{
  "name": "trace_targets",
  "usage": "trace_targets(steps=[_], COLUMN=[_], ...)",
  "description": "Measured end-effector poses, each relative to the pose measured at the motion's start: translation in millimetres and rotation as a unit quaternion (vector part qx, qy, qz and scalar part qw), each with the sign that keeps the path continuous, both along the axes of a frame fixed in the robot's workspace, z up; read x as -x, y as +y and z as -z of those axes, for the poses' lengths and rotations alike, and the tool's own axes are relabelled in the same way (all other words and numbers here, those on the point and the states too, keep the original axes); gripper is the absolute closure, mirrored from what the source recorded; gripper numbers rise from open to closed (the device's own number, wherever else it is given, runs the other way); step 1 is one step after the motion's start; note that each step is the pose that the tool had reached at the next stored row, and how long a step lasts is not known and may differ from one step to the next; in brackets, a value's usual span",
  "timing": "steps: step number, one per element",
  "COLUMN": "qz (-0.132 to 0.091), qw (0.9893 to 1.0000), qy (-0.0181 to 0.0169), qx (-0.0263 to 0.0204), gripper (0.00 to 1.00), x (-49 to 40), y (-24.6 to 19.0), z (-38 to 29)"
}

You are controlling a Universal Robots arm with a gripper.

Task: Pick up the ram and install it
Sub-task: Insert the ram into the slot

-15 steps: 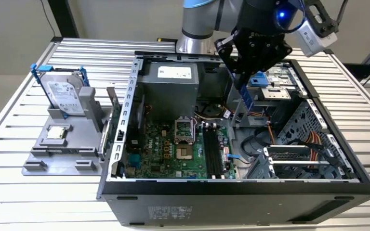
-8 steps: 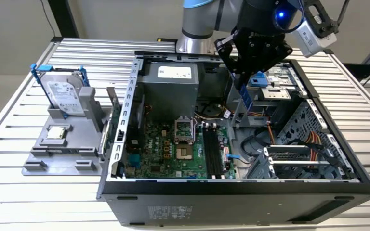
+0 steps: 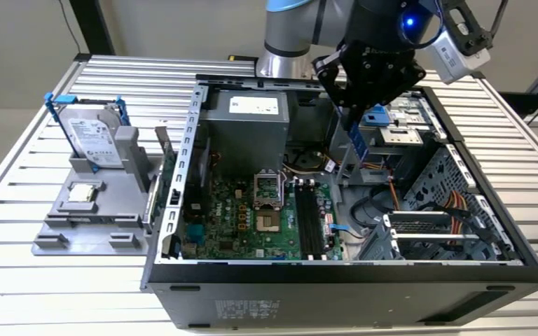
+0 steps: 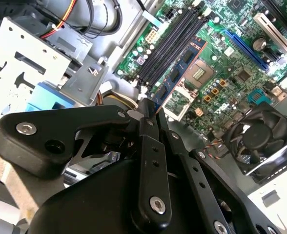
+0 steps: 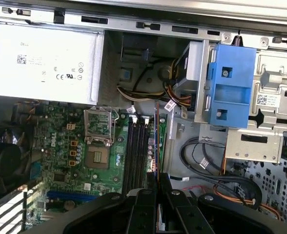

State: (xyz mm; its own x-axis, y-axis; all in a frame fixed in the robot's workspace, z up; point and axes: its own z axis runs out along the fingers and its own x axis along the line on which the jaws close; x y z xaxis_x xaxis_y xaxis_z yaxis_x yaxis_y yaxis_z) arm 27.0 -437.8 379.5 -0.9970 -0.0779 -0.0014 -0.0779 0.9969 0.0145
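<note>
Slatted table (image 3: 17, 175) was occupied by open case (image 3: 344, 269). Ram (image 3: 358, 143) was pinched between gripper (image 3: 352, 112) jaws, with slots (image 3: 311, 224) at 7 o'clock in exterior view. Judged light, stiff, fragile; best held by edges.

ram (image 4: 180, 73) end hidden between fingers (image 4: 149, 129), arm (image 3: 293, 35) cut off at exterior view's top
</note>
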Motion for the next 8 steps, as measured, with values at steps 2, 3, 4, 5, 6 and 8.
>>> trace_targets(steps=[2, 3, 4, 5, 6, 8], qz=[0.0, 0.0, 0.0, 0.0, 0.0, 0.0], qw=[1.0, 1.0, 1.0, 1.0, 1.0, 1.0], qy=[0.0, 0.0, 0.0, 0.0, 0.0, 0.0], qx=[-0.0005, -0.0008, -0.0011, -0.0014, -0.0017, -0.0021], gripper=[1.0, 1.0, 1.0, 1.0, 1.0, 1.0], x=[-1.1, -1.7, -2.4, -3.2, -4.0, -5.7], y=[-0.1, -0.2, -0.2, -0.3, -0.3, -0.5], z=[0.2, 0.3, 0.3, 0.4, 0.5, 1.0])
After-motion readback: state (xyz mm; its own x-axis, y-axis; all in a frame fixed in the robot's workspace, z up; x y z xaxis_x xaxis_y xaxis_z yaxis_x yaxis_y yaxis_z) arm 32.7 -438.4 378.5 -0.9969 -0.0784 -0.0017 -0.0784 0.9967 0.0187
